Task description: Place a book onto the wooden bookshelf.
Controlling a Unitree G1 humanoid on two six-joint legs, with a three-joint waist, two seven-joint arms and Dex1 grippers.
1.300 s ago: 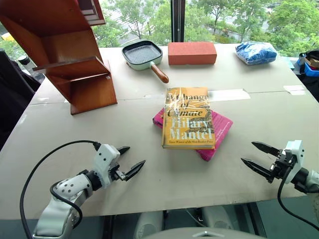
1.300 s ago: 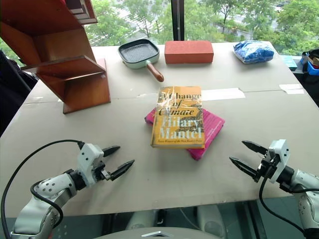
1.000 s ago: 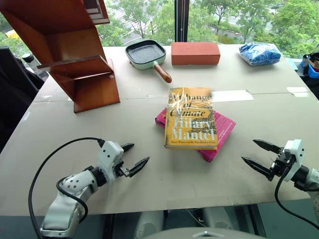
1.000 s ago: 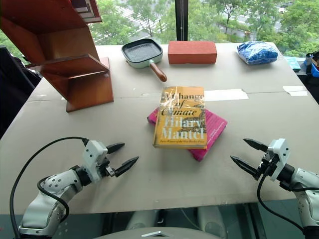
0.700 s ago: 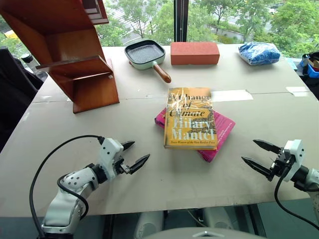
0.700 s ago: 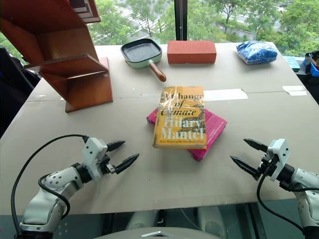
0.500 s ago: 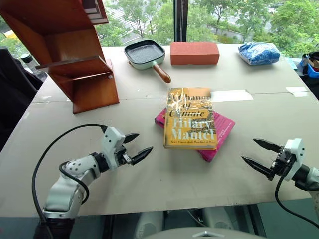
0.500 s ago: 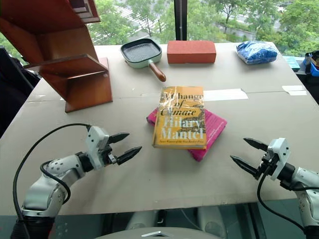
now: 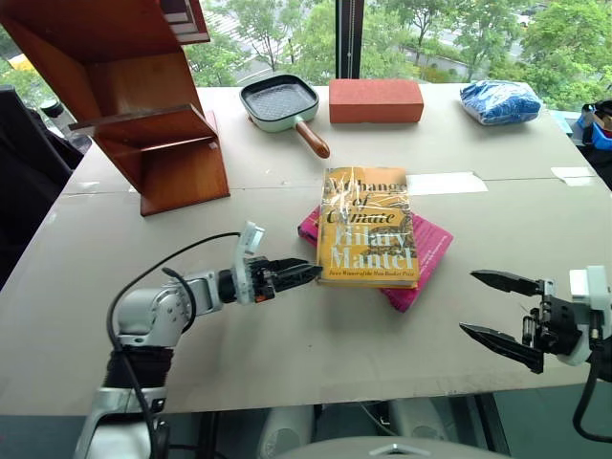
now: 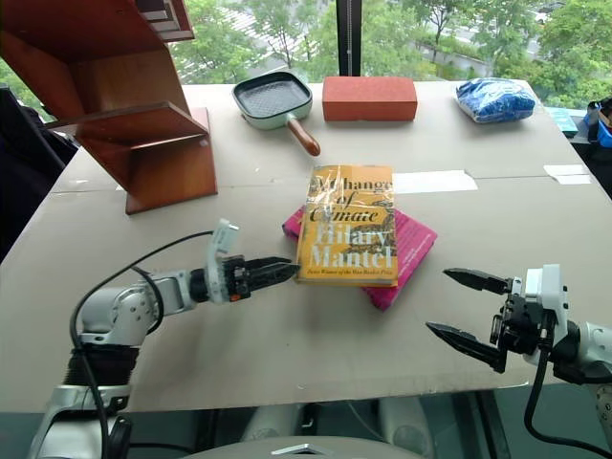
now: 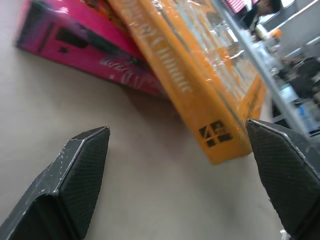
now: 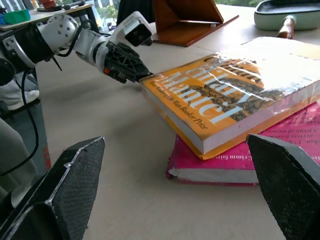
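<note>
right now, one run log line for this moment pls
left gripper: open, at near-left corner of the book | right gripper: open, off to its right | book on pink book, not gripped | bookshelf: no book

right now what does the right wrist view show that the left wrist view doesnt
Only the right wrist view: the left hand at the yellow book's near corner, the wooden bookshelf and the pan behind. Only the left wrist view: the yellow book's spine up close. Both: the yellow book lying on the pink book, on the table.
</note>
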